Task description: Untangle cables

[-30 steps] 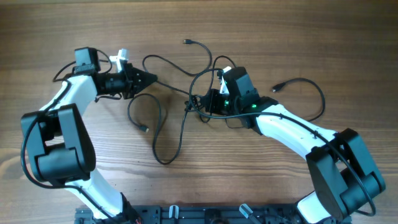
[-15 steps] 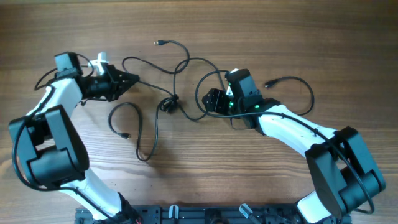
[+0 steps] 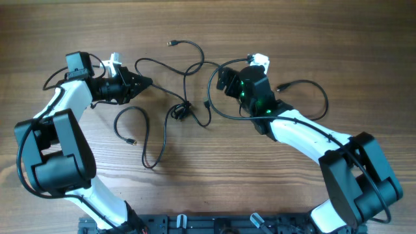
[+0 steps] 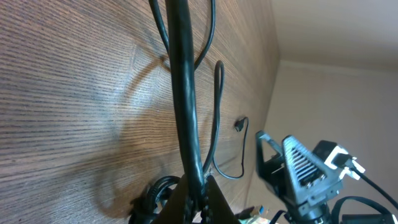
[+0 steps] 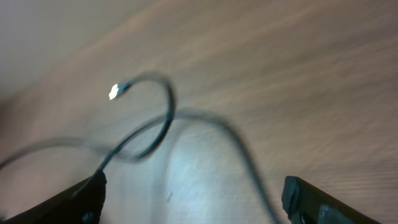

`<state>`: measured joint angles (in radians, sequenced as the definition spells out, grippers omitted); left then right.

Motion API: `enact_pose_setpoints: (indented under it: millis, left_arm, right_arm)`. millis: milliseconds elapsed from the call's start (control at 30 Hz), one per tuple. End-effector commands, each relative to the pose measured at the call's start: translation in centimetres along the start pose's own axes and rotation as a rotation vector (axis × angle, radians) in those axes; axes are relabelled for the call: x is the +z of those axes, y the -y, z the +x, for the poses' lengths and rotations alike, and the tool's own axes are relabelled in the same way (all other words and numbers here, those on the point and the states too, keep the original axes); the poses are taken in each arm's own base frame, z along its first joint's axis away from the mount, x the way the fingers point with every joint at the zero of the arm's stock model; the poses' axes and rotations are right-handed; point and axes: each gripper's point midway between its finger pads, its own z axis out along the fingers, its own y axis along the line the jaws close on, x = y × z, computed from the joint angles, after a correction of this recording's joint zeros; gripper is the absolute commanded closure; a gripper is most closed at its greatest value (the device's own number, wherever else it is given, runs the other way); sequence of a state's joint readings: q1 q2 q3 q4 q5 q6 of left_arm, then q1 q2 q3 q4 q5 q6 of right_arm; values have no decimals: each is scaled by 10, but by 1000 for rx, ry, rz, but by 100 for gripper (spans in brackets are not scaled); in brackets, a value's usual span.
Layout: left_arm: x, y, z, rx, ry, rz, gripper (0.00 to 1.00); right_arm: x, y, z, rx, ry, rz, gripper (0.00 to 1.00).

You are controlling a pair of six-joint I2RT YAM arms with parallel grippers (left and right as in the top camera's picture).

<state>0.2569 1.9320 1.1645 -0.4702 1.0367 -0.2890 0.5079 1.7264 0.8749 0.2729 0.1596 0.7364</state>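
Several thin black cables (image 3: 182, 107) lie sprawled across the middle of the wooden worktop (image 3: 214, 188), between my two arms. They gather into a small knot (image 3: 179, 112) roughly midway between the tools, and loose strands curl away from it. One climbs to a plug (image 3: 170, 43) near the far edge. Another drops into a long loop (image 3: 151, 166) toward the arm bases. A third arcs out past the right arm and ends in a second plug (image 3: 280, 88).

My left tool (image 3: 147, 82) is pinched tight on one strand. On the left wrist view that cord (image 4: 185, 112) rises straight out from between the closed tips and runs off taut, with its shadow on the wood grain beside it.

My right tool (image 3: 223, 78) stands spread wide with nothing gripped. From above, it sits over the curve of cable just right of the knot. On its own wrist view the two fingers (image 5: 87, 196) show at the bottom corners, far apart. Beyond them a blurred strand (image 5: 163, 124) with a bright plug tip (image 5: 113, 92) lies on the wood. That strand passes close to the finger on the left of that view, but through the blur I cannot tell whether it touches.
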Motion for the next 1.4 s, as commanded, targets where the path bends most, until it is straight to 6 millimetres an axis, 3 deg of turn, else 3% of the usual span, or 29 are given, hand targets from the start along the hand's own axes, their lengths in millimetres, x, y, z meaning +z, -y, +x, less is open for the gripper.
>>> enact_pose_setpoints:
  millis: [0, 100, 167, 300, 600, 733, 900, 1200, 1367]
  left_arm:
    - [0, 4, -3, 40, 5, 1, 96]
    - [1, 5, -3, 44, 4, 2, 96]
    - [3, 6, -2, 48, -1, 2, 96]
    - [10, 11, 4, 79, -25, 8, 96]
    - [39, 30, 23, 164, -92, 25, 96]
    - [42, 32, 25, 171, -99, 26, 96]
    - [42, 32, 25, 171, -99, 26, 96]
    - [42, 32, 25, 171, -99, 26, 96]
    - [42, 32, 25, 171, -99, 25, 96]
  right_arm:
    - [1, -6, -18, -36, 93, -15, 5]
    - [-8, -63, -12, -160, 36, -311, 8]
    - [-15, -82, -10, -156, 18, -417, 9]
    - [-11, -73, -1, -130, -24, -382, 9]
    - [8, -55, 47, -121, -194, -366, 9]
    - [18, -45, 67, -74, -258, -351, 8]
    - [22, -49, 89, -70, -323, -403, 9]
    - [22, -53, 99, -11, -362, -412, 14]
    - [23, -51, 100, -7, -358, -395, 23]
